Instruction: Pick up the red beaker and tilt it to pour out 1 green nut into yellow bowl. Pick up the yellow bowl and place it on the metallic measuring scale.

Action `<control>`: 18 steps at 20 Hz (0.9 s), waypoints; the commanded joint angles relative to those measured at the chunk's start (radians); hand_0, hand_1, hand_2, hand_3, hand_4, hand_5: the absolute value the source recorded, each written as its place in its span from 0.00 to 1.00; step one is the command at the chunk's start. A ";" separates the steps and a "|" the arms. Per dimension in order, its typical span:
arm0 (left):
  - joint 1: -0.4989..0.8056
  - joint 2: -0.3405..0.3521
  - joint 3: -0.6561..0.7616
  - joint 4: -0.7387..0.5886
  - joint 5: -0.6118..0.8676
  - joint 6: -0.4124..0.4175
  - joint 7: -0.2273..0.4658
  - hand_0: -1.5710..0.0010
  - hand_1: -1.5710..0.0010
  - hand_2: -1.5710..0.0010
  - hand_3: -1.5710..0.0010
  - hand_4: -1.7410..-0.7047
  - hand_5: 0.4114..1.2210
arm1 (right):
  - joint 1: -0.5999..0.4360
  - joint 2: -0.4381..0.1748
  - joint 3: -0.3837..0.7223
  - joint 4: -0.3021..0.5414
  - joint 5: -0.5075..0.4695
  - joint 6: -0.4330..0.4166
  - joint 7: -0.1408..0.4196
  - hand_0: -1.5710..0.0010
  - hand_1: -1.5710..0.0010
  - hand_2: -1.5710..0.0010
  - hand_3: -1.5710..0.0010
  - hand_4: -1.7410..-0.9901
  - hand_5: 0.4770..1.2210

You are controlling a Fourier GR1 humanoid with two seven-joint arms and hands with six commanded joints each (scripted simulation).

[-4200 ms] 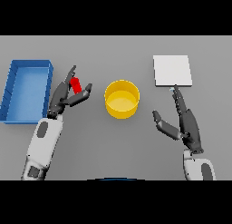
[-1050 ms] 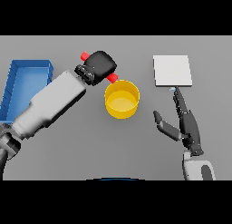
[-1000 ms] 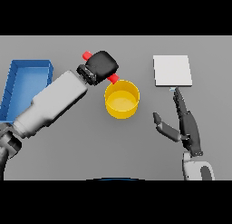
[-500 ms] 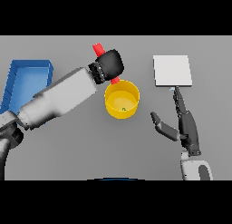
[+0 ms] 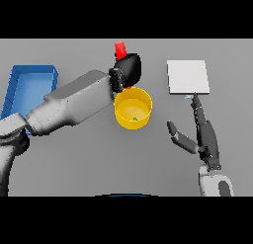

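On the grey table, the left hand grips the red beaker above the yellow bowl.

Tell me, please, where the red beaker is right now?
In the head view, the red beaker sits in the left hand, just beyond the yellow bowl near the table's middle.

The left robot hand hides most of the red beaker; its fingers cannot be seen.
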 commanded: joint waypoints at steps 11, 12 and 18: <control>-0.327 0.107 0.189 0.209 0.043 0.061 -0.036 0.00 0.00 0.00 0.00 0.02 1.00 | -0.010 0.004 0.009 0.011 0.007 0.002 -0.004 1.00 1.00 1.00 1.00 0.83 0.10; -0.344 0.105 0.241 0.250 0.076 0.045 0.004 0.00 0.00 0.00 0.00 0.02 1.00 | -0.019 0.004 0.008 0.019 -0.009 0.016 -0.011 1.00 1.00 1.00 1.00 0.85 0.11; -0.331 0.269 0.722 0.454 0.480 -0.026 0.141 0.00 0.00 0.00 0.03 0.00 1.00 | -0.038 -0.007 0.005 0.034 -0.028 0.035 -0.028 1.00 1.00 1.00 1.00 0.83 0.14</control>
